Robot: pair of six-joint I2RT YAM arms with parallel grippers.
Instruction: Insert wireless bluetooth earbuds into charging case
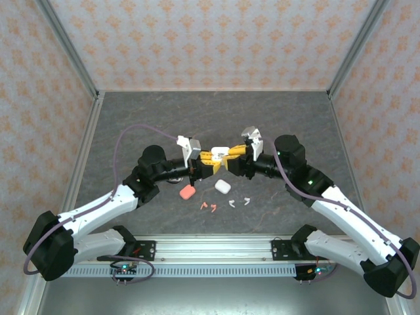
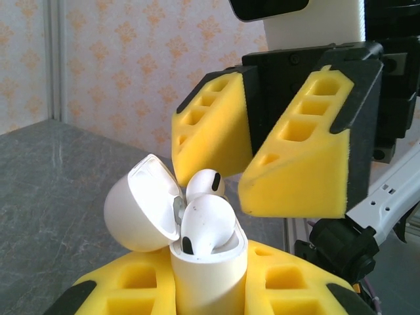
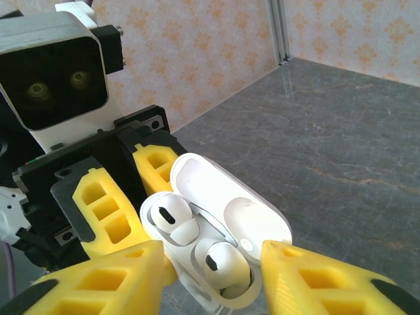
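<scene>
My left gripper point(image 1: 211, 157) is shut on a white charging case point(image 2: 209, 269), holding it upright above the table with its lid point(image 2: 141, 203) hinged open. Two white earbuds point(image 2: 207, 223) point(image 2: 209, 182) sit in its wells, also seen from above as one earbud point(image 3: 172, 220) and another earbud point(image 3: 223, 262). My right gripper point(image 3: 213, 275) is open, and its yellow fingers point(image 3: 98, 282) flank the case's near end without pressing it. Loose on the table lie two salmon-pink earbuds point(image 1: 208, 206) and two white earbuds point(image 1: 239, 201).
A closed pink case point(image 1: 187, 191) and a closed white case point(image 1: 222, 186) lie on the grey table point(image 1: 295, 125) just in front of the grippers. Patterned walls and metal posts point(image 1: 72, 52) enclose the table.
</scene>
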